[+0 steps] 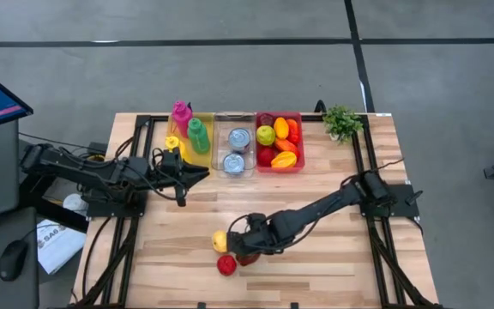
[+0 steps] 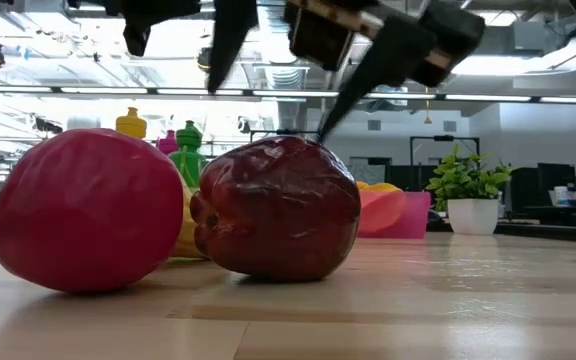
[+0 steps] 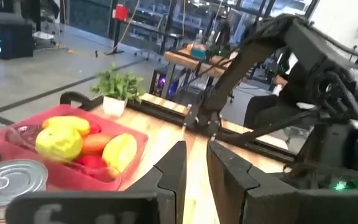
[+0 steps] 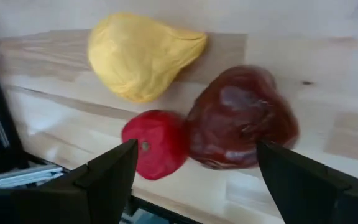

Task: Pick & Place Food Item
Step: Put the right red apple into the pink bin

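Waiting at the left of the table (image 1: pixel 333 257), left gripper (image 1: pixel 202 174), dark fingers (image 3: pixel 169 177) nearly together with only a slim gap, nothing between them, pointed toward the middle. Just behind it, a row of three bins along the far edge: a yellow-tinted bin (image 1: pixel 178 148) with glossy plastic bottles in pink (image 1: pixel 181 118), green (image 1: pixel 198 136) and yellow (image 1: pixel 172 143); a clear bin (image 1: pixel 235 124) with two round metal cans (image 1: pixel 239 138); a pink bin (image 1: pixel 297 161) heaped with smooth fruit in green, orange, yellow and red. Further right, at the far corner, a small leafy plant (image 1: pixel 342 122) in a white pot. Near the front edge, left of centre, three loose fruits in a tight cluster on pale planked wood: a matte yellow pear-shaped piece (image 4: pixel 143 54) (image 1: pixel 220 241), a round bright red one (image 4: pixel 155 144) (image 1: pixel 226 264), and a dark red, shiny, lumpy one (image 4: pixel 242 118) (image 2: pixel 278 208) touching the bright red one. Hovering right above the dark red piece, right gripper (image 1: pixel 249 239), fingers (image 4: pixel 107 177) spread wide, straddling the cluster without touching it. Bare wood open to the right of the cluster and between cluster and bins; black frame rails along both sides; little margin between the red fruit and the front edge.
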Robot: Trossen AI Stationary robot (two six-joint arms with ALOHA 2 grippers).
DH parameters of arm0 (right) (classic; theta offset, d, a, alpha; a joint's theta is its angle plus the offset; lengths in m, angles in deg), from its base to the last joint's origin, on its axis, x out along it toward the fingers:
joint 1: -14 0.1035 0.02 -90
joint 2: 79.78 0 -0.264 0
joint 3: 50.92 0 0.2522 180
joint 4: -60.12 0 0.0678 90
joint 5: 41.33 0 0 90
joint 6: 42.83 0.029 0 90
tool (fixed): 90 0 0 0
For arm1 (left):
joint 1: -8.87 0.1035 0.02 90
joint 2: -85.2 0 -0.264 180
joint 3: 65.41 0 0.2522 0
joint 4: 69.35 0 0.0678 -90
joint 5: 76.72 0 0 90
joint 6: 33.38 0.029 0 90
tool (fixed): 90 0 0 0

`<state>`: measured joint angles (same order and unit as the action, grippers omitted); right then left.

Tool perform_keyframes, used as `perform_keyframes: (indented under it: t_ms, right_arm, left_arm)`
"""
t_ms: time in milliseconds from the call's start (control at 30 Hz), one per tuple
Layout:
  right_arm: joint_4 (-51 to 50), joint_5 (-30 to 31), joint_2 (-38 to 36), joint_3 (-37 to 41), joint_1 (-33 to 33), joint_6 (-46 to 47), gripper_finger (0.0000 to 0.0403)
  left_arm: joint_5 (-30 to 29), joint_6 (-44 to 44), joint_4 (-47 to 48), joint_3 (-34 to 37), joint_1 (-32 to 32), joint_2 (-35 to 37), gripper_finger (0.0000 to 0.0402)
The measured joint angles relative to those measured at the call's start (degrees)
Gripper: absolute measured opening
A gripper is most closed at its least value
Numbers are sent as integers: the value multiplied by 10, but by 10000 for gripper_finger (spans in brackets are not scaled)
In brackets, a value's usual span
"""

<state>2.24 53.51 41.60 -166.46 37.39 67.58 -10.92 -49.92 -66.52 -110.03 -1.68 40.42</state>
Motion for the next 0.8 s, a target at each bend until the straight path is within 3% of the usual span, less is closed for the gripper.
perform_keyframes:
  t_ms: [800]
  right_arm:
    - [-19,-6,-28,0,-5,13,322]
  left_arm:
    - [-2,0,9,0,0,-6,53]
